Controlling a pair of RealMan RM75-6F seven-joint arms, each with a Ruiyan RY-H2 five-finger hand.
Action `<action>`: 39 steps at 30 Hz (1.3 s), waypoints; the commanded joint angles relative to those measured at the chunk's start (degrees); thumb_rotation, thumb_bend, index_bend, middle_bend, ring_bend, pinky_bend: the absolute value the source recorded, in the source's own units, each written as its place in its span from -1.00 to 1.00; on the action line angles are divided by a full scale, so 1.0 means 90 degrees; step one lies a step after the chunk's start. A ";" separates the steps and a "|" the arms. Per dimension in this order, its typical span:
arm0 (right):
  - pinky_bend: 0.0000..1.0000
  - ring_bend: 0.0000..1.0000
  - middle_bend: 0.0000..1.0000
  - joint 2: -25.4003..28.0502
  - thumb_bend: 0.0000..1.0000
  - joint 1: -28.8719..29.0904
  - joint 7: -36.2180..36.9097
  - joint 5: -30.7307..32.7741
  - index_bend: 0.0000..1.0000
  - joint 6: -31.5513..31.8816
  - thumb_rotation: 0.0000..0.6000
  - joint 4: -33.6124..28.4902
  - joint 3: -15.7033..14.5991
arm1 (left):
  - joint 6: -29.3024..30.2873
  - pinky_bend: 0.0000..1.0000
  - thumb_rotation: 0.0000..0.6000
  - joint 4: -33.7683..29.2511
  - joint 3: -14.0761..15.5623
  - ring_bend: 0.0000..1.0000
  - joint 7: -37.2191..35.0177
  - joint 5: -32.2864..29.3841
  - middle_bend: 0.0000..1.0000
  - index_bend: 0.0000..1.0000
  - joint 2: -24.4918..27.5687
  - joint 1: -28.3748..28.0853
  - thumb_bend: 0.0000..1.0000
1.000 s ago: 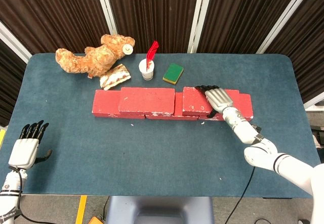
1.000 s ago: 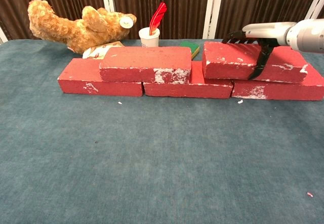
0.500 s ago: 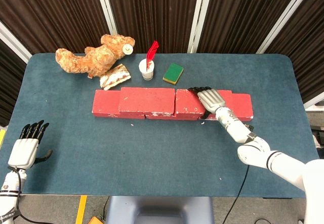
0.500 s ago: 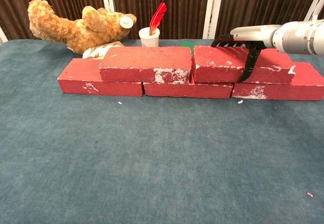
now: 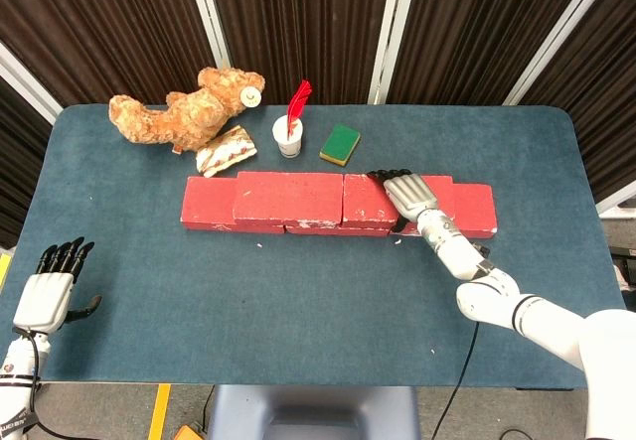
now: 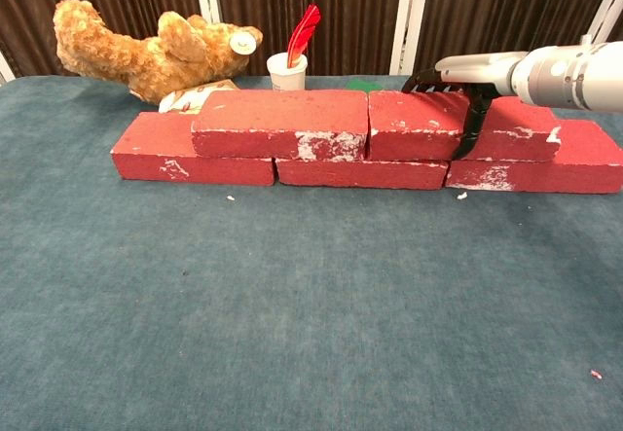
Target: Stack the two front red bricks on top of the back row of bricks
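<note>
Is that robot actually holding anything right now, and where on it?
Yes. The right hand grips the right upper brick across its top, thumb down the front face. The left hand holds nothing.

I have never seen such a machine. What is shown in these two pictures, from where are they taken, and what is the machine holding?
This is a robot with two arms, each ending in a mechanical hand, working at a blue table. One picture looks down from the robot's head; the other looks forward from its chest.

On the table, red bricks form a low wall: a bottom row with two on top, the upper left brick and the upper right brick, set end to end. The right hand grips the upper right brick from above. The left hand is empty, fingers apart, near the table's edge.

Behind the wall lie a teddy bear, a white cup with a red feather, a green sponge and a small packet.
</note>
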 commanded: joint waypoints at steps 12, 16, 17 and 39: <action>-0.34 -0.25 -0.07 -0.0127 -0.60 0.0095 -0.0165 0.0229 -0.18 0.0085 1.00 0.0016 -0.0023 | 0.0029 -0.91 1.00 0.0011 -0.0034 -1.00 -0.0040 0.0014 -1.00 -1.00 0.0027 0.0016 -0.45; -0.37 -0.35 -0.17 -0.0141 -0.60 0.0109 -0.0205 0.0297 -0.37 0.0069 1.00 0.0036 -0.0045 | 0.0014 -0.91 1.00 0.0011 -0.0032 -1.00 -0.0061 0.0021 -1.00 -1.00 0.0035 0.0015 -0.44; -0.38 -0.40 -0.23 -0.0143 -0.60 0.0113 -0.0218 0.0317 -0.46 0.0064 1.00 0.0037 -0.0050 | 0.0011 -0.91 1.00 0.0011 -0.0030 -1.00 -0.0067 0.0025 -1.00 -1.00 0.0038 0.0015 -0.44; -0.64 -0.84 -0.77 -0.0002 -0.75 0.0177 -0.0506 0.0848 -1.00 0.0108 1.00 -0.0388 -0.0115 | 0.0054 -0.92 1.00 0.0234 -0.0109 -1.00 -0.0274 0.0024 -1.00 -1.00 -0.0020 0.0014 -0.45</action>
